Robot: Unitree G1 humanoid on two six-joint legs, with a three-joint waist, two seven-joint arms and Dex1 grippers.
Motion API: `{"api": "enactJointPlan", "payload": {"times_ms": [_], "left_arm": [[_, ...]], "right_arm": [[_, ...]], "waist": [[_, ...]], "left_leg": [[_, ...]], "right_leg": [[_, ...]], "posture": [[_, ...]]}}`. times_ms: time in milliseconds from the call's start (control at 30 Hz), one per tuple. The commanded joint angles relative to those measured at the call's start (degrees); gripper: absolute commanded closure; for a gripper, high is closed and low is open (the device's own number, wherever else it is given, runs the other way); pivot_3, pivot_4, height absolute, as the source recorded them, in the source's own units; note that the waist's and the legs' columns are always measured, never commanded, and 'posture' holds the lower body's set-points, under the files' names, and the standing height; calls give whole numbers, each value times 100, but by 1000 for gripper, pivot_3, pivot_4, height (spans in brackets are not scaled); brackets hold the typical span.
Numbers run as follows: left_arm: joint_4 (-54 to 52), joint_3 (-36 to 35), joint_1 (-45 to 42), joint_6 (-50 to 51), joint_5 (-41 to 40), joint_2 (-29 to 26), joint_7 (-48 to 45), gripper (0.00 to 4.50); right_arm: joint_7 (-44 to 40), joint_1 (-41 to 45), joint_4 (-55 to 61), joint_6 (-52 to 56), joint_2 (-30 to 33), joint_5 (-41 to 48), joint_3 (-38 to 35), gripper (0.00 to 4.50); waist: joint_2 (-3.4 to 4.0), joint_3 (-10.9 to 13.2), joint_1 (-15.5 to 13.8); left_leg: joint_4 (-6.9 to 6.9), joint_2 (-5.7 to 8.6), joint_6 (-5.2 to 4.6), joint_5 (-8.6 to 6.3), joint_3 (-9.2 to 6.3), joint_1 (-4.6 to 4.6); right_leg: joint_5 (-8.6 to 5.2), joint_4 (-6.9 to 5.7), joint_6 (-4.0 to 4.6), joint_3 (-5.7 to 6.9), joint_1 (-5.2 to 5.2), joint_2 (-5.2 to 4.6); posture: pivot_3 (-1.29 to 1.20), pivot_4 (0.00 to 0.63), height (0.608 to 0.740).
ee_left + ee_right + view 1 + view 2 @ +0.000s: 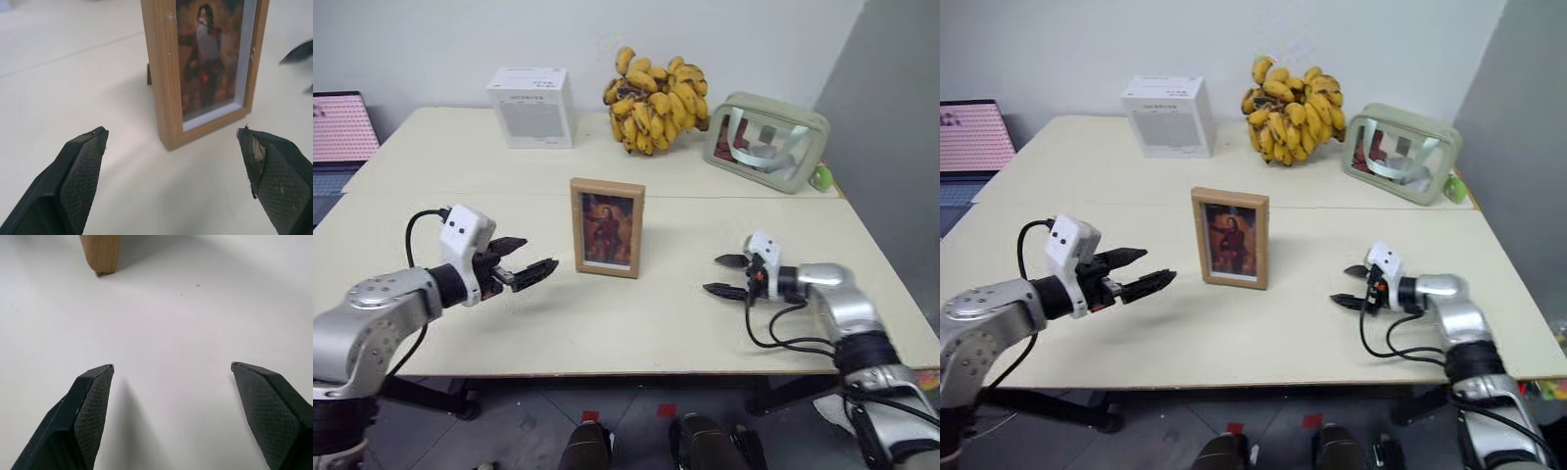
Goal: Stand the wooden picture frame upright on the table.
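Both hands (pixel 522 266) (pixel 728 276) flanking upright wooden picture frame (pixel 607 227)

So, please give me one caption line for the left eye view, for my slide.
Wooden picture frame stands upright on the table, between the open left gripper and open right gripper.

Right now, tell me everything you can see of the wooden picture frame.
The wooden picture frame is a small upright rectangle of light wood around a reddish-brown portrait of a standing figure, with a pale inner border. It stands on its bottom edge near the middle of the table, picture facing the robot. A dark piece of its rear stand peeks out behind its lower edge in the left wrist view. Only the table touches it; both hands sit apart from it, one on each side.
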State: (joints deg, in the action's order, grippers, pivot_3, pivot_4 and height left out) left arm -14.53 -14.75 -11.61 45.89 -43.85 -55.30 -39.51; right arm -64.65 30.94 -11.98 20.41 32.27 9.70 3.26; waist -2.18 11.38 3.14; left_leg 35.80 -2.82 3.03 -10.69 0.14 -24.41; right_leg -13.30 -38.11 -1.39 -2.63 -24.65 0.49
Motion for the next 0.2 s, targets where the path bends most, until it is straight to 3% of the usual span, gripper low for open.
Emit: {"api": "enactJointPlan", "payload": {"times_ms": [33,200], "left_arm": [[376,-601,-271,360,-350,-375,-501,0],[801,-586,-528,361,-201,-681,-960,0]], "right_arm": [[622,371,2600,2864,61,1487,-493,433],[1750,920,4008,5020,-662,2806,-963,433]], "waist": [[1,1,66],[-7,2,53]], "left_leg": [[-1,-5,0,0,-1,3],[2,-11,2,1,-20,27]], "right_leg": [[-4,-10,9,-1,-5,3],[-29,-61,51,9,-12,15]], "posture": [[0,150,740],[0,150,740]]}}
